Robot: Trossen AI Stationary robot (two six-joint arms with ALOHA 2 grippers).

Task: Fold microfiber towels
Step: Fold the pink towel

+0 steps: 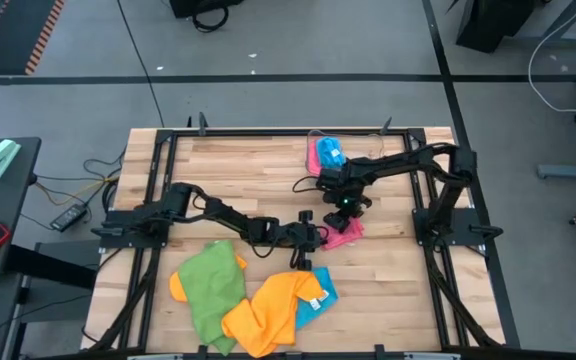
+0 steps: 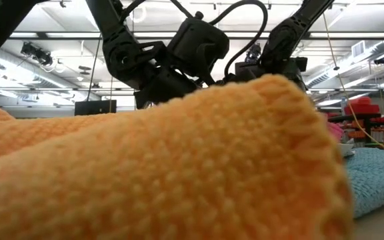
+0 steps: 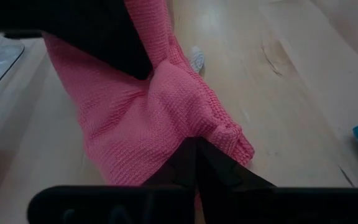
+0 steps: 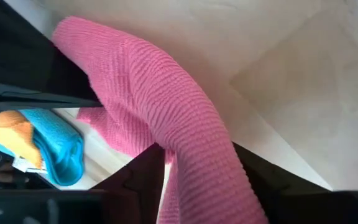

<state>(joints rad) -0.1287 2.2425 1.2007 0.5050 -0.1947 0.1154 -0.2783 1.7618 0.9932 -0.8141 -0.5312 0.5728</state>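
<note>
From my station, the left gripper (image 3: pixel 196 149) was pinching the soft pink microfiber towel (image 1: pixel 343 231) near the table's center while the right gripper (image 1: pixel 345 207) spread apart, so I feared the fold springing open.

surface: wooden table (image 1: pixel 248 175) | lying on it: green towel (image 1: pixel 208 285), orange towel (image 1: pixel 273 305), blue towel (image 1: pixel 320 300), pink towel (image 1: pixel 343 232)

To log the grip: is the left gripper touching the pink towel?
Touching. In the left wrist view, the left gripper is shut on the pink towel's edge.
</note>
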